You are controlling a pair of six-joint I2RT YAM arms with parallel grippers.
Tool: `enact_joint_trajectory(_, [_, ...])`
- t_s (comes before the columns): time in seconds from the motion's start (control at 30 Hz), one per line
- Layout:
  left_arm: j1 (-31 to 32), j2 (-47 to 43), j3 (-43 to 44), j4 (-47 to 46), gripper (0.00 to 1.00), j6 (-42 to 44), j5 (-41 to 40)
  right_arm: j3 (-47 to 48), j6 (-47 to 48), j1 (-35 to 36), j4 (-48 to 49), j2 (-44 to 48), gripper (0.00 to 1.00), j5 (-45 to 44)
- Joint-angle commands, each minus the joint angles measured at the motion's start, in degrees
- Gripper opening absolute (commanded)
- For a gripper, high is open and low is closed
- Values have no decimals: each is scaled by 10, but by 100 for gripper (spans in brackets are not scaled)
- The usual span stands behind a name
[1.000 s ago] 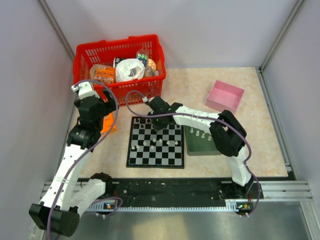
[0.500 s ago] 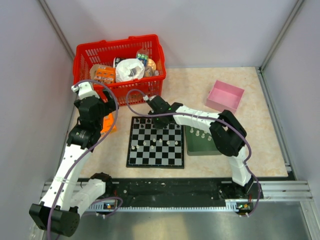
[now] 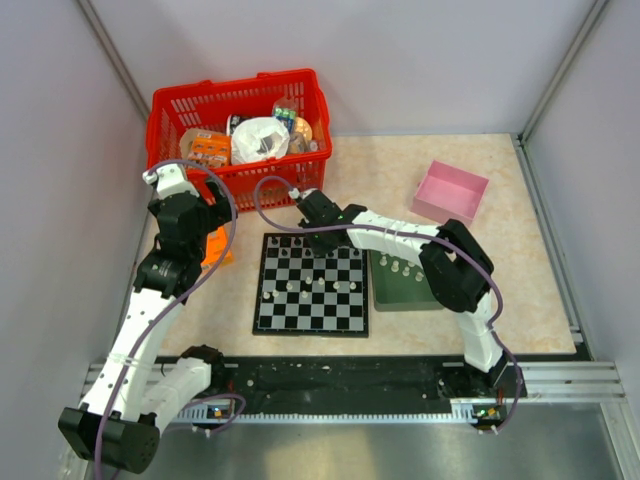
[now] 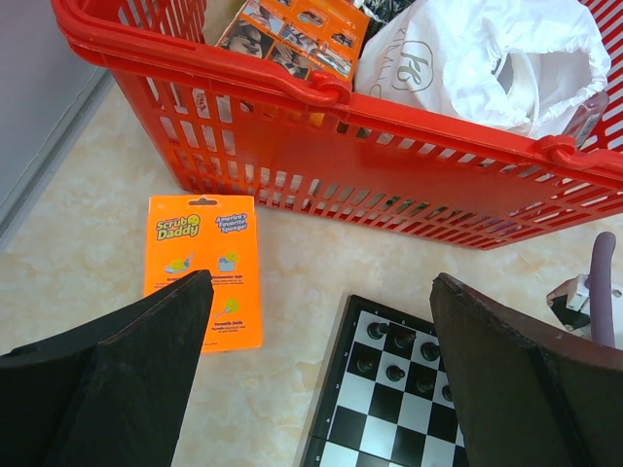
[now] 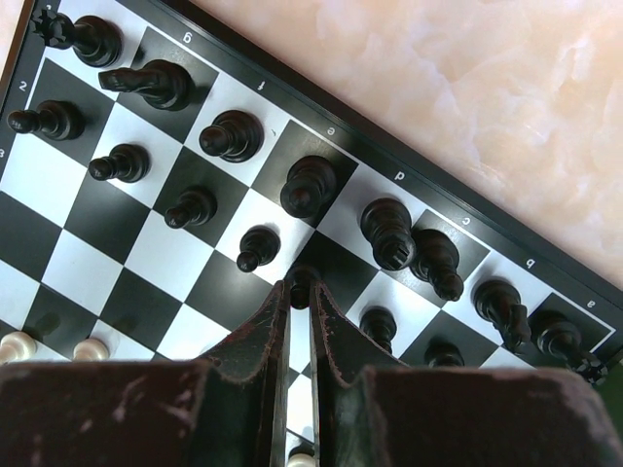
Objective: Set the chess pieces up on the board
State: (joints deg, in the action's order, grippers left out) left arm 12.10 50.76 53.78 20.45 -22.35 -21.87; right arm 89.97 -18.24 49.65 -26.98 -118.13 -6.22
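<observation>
The board (image 3: 258, 300) lies in the middle of the table. Black chess pieces (image 5: 310, 185) stand in two rows along its far edge, and white pieces (image 3: 305, 288) stand near its middle. My right gripper (image 5: 300, 292) hangs over the far rows (image 3: 325, 245), shut on a black pawn (image 5: 300, 279) over a dark square. I cannot tell whether the pawn rests on the board. My left gripper (image 4: 321, 280) is open and empty above the table, left of the board's far left corner (image 4: 389, 409), by the basket (image 3: 205, 215).
A red basket (image 3: 240, 140) of packaged goods stands at the back left. An orange sponge pack (image 4: 204, 268) lies flat beside it. A dark green tray (image 3: 400, 285) with white pieces sits right of the board. A pink box (image 3: 450, 192) is at the back right.
My right gripper has shifted slightly toward the board's far edge. The left arm has not moved.
</observation>
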Motion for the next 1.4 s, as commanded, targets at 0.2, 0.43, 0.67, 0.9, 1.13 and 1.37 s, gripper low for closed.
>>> enact_joint_trajectory(0.2, [-2,-7,-2,-30,99,0,5,-12,-4,-6,14,25,9,-16])
enact_joint_trajectory(0.43, [-2,-5,-2,-32,99,0,7,-18,3,-6,6,30,8,-20])
enact_joint_trajectory(0.67, [-2,0,0,-36,99,-2,14,-23,11,-6,4,37,8,-22])
enact_joint_trajectory(0.9, [-2,4,2,-39,99,-2,20,-19,6,-5,5,23,8,-24])
enact_joint_trajectory(1.13, [-2,2,4,-37,99,-2,17,-18,9,-6,7,31,8,-34])
enact_joint_trajectory(1.37, [-2,2,0,-37,99,-2,17,-17,15,-6,9,26,9,-17])
